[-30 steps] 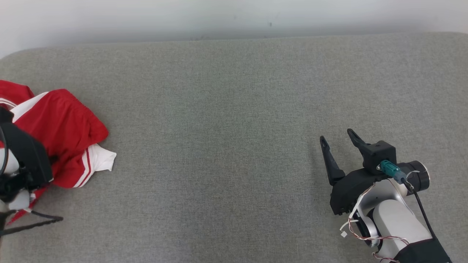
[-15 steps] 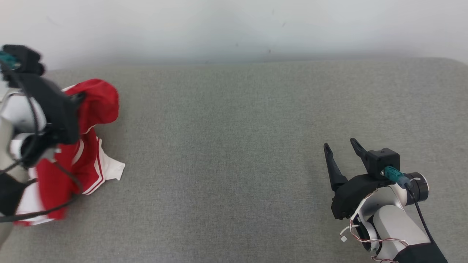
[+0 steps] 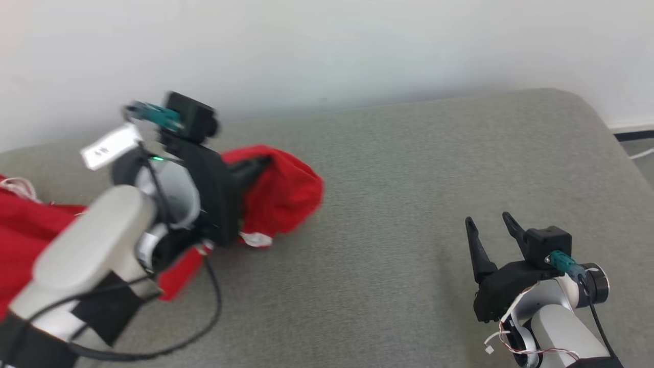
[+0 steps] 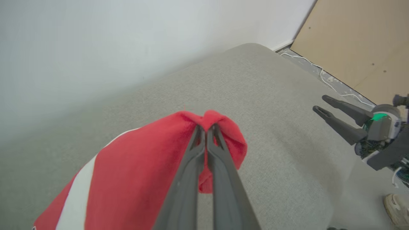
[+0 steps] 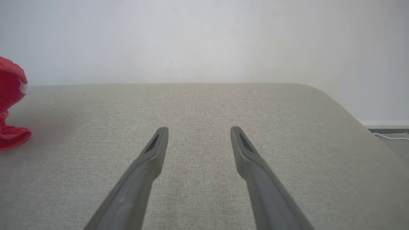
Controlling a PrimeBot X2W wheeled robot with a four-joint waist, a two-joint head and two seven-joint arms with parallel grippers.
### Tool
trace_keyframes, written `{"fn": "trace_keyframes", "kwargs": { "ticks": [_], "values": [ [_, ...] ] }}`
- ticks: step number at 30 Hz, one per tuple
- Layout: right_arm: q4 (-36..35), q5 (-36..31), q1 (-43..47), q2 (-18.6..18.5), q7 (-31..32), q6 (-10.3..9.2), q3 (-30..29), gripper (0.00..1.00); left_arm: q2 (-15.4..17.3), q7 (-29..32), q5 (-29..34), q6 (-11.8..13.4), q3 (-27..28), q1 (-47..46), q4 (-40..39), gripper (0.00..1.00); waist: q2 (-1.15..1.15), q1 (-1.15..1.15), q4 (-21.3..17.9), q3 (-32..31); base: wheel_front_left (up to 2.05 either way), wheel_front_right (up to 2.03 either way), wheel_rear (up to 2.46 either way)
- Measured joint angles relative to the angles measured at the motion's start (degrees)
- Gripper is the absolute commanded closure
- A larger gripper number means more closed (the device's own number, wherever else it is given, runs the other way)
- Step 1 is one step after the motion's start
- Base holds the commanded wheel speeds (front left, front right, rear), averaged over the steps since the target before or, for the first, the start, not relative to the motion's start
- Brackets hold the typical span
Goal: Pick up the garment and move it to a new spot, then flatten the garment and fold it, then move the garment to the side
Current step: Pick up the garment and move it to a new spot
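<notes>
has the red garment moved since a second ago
Yes: held in the shut left gripper, the red garment has gone rightward along the grey cushion, nearer its right corner.

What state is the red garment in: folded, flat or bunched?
Bunched: the left fingers, shut, pinch the red garment; the rest trails crumpled over the grey cushion.

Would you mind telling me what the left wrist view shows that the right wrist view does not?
Left wrist view's extras: the left gripper shut on a fold of the red garment, the garment's white stripe, a tan board and a pale shoe at the lower right corner. Both share the grey cushion, the white wall, part of the garment, the right gripper, open and empty, and a white cable.
</notes>
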Motion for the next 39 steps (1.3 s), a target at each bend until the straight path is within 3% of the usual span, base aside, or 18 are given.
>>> {"fn": "trace_keyframes", "kwargs": {
  "ticks": [7,14,19,24,25,26,35,39],
  "values": [
    [-0.1,0.7,0.6,-0.1,-0.8,0.0,-0.5,0.0,-6.0,-1.8,-1.7,0.0,-4.6,2.6,-4.0,1.0,0.0,0.01,-4.5,-0.2,0.0,0.0,0.0],
    [-0.3,0.9,0.7,0.3,-1.5,0.0,-0.1,0.0,-12.6,-4.8,-1.7,0.0,-7.3,8.0,-1.6,1.0,0.0,0.01,-8.6,0.4,0.0,0.0,0.0],
    [-0.6,0.9,0.8,0.4,-1.9,-0.02,-0.3,0.0,-14.9,-5.3,-1.8,0.0,-11.3,15.0,3.6,1.0,0.01,0.01,-10.5,1.5,0.0,0.0,0.0],
    [-0.9,1.0,1.3,0.2,-2.4,-0.09,-1.0,0.0,-16.1,-4.9,-1.4,0.0,-14.7,16.2,7.0,1.0,0.01,0.02,-10.7,2.9,0.0,0.0,0.0],
    [-0.9,1.0,1.3,0.2,-2.4,-0.1,-1.1,0.0,-16.2,-4.9,-1.4,0.0,-14.8,16.1,7.7,0.67,0.01,0.01,-10.5,2.9,0.0,0.0,0.0],
    [-0.8,1.0,1.3,0.2,-2.4,-0.1,-1.1,0.0,-16.2,-5.1,-1.4,0.0,-14.7,16.0,8.2,0.0,0.01,0.01,-10.3,2.9,0.0,0.0,0.0],
    [0.0,1.4,1.6,-0.2,-3.0,-0.25,-1.7,0.0,-15.7,-7.0,-1.5,0.0,-13.8,14.5,7.2,0.0,0.01,0.01,-7.7,1.7,0.0,0.0,0.0],
    [0.5,1.5,2.0,-0.1,-3.0,-0.26,-1.9,0.0,-13.9,-9.3,-1.8,0.0,-11.7,14.8,5.5,0.0,0.01,0.01,-6.2,0.6,0.0,0.0,0.0]
  ]
}}
